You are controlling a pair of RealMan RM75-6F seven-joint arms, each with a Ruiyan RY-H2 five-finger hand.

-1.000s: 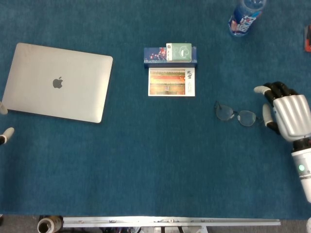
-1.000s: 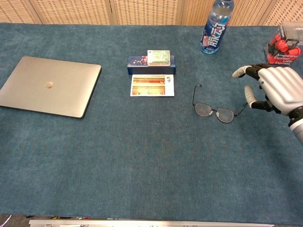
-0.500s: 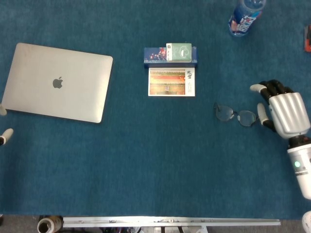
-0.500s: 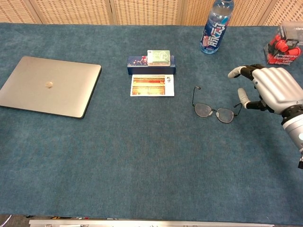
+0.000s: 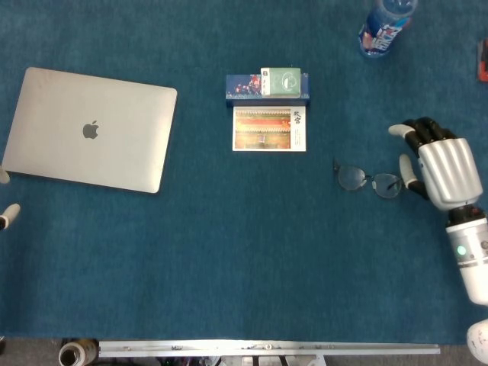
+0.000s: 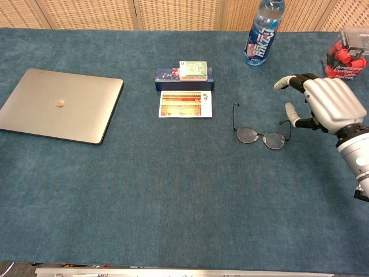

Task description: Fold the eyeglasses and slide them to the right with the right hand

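Observation:
Thin-rimmed eyeglasses lie lenses-down on the blue cloth, right of centre. Their left temple sticks out toward the far side in the chest view; the right temple angles inward beside my thumb. My right hand hovers just right of the glasses with its fingers spread and holds nothing. Its thumb sits at the end of the right temple; contact is unclear. Of my left hand only fingertips show at the left edge of the head view.
A closed silver laptop lies at the left. A postcard and a dark box with a green card pack on top sit at centre back. A water bottle and a red package stand behind the right hand.
My right hand has moved left and slightly away from me, toward the glasses. The right temple has swung inward.

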